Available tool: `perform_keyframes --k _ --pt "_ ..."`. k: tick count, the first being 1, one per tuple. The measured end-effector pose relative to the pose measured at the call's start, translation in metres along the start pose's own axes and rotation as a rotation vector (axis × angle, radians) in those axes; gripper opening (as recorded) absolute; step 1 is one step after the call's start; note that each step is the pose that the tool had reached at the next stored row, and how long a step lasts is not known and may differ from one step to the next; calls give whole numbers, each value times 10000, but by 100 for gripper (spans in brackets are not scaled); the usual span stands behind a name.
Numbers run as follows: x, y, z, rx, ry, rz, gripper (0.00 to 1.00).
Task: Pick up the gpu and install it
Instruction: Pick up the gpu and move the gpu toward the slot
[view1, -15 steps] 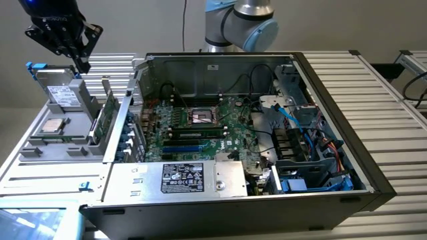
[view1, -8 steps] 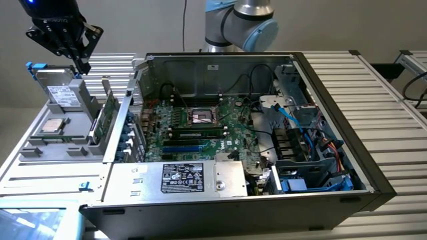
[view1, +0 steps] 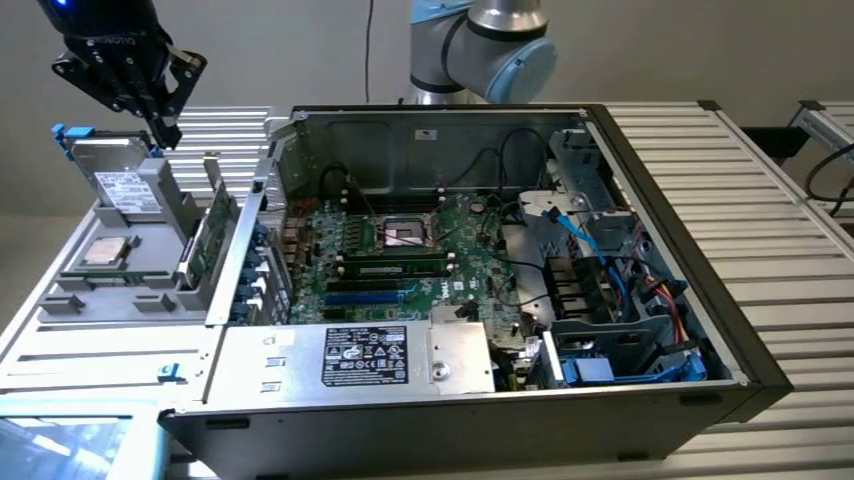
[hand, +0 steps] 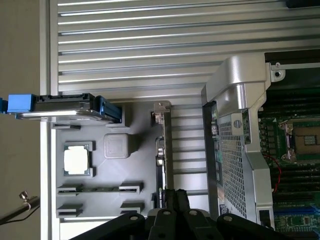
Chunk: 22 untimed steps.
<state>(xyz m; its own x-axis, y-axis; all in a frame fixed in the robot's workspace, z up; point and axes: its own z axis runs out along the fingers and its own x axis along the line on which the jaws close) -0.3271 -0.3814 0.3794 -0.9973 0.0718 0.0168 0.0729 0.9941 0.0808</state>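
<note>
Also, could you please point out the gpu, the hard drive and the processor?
gpu (view1: 210, 235): exterior view, green board face.
hard drive (view1: 123, 186): exterior view, white label.
processor (view1: 106, 253): exterior view, metal lid.

- Ext. view: soft, even light from above; ribbed table (view1: 787, 250) reads pale and bright, w/o hard shadows.
- Inside of the computer case (view1: 400, 140): dimmer than its surroundings, far wall and corners shaded.
- Mild glare on the bare metal of the power supply (view1: 461, 362); bright cyan patch (view1: 54, 440) in the lower corner, ext. view's left.
- Gripper (view1: 163, 125): dark shape vs. light wall, w/ blue glow (view1: 60, 8) above it at the frame edge.
- Wrist view: ribbed table (hand: 150, 40) carries white highlight lines; computer case (hand: 235, 85) shines at its silver corner.
- Chip lid (hand: 77, 160) washed out to near white; circuit board (hand: 295, 140) dark by contrast; gripper (hand: 173, 192) underexposed, approx. black.
</note>
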Motion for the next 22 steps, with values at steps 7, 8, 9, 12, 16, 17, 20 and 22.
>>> perform_keyframes --k 7,8,9,12,16,17,20,22 --pt "0 0 0 0 0 0 37" --pt "0 0 0 0 0 -1 43" --pt "0 0 0 0 0 0 43" --pt "9 -1 5 -2 -11 1 49" --pt "64 -9 39 44 -52 -4 49" --pt "72 -10 50 65 -53 -3 49" --pt "94 -13 65 264 -52 -4 49" --pt "101 -14 68 548 -49 -8 49"
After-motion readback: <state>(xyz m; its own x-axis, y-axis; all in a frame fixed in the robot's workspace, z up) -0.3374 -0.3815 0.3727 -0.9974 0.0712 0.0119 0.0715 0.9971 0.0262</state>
